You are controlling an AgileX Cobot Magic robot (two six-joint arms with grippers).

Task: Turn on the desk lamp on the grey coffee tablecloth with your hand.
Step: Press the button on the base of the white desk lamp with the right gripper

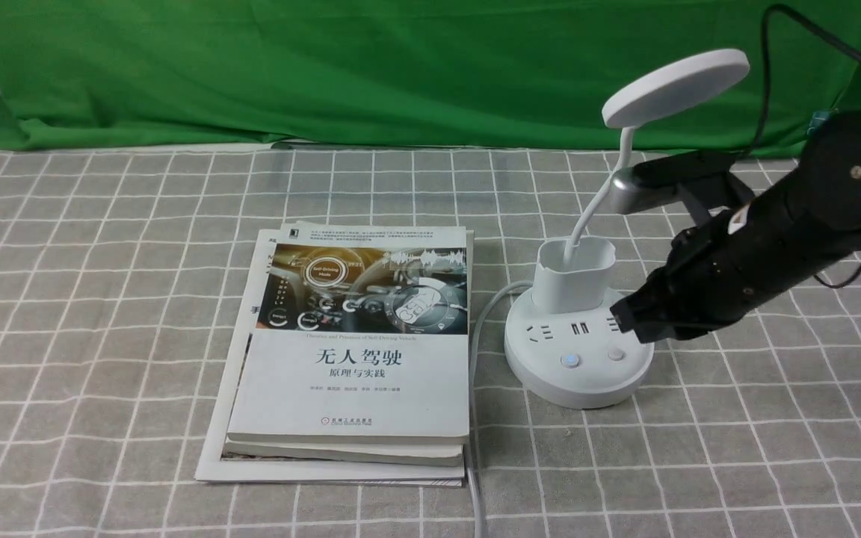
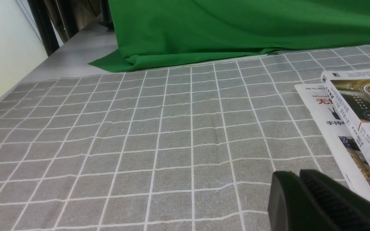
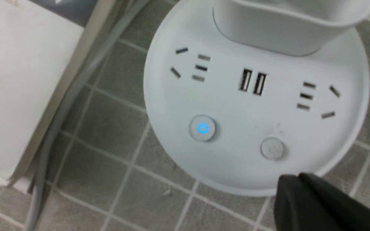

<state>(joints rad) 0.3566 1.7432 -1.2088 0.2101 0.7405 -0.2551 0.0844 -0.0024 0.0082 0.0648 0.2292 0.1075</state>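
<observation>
The desk lamp stands on the grey coffee tablecloth, to the right of a stack of books, with the green cloth hanging behind. Its round base sits flat on the cloth, the cup holder rises from the back of the base, and the thin neck bends up out of it to the disc head, which tilts high over my right arm. A grey cable runs from the base along the books toward me.

My right claw reaches in from the right with its fingers clenched together on nothing. The tip is over the base's right rim, just beside the plain button and not on it; I cannot tell whether it touches the plastic. The power button, with a blue glowing mark, lies further left, apart from my tip.

My left claw is out of the front view. Its wrist camera shows the fingers pressed together, empty, above bare tablecloth near the left edge of the books
</observation>
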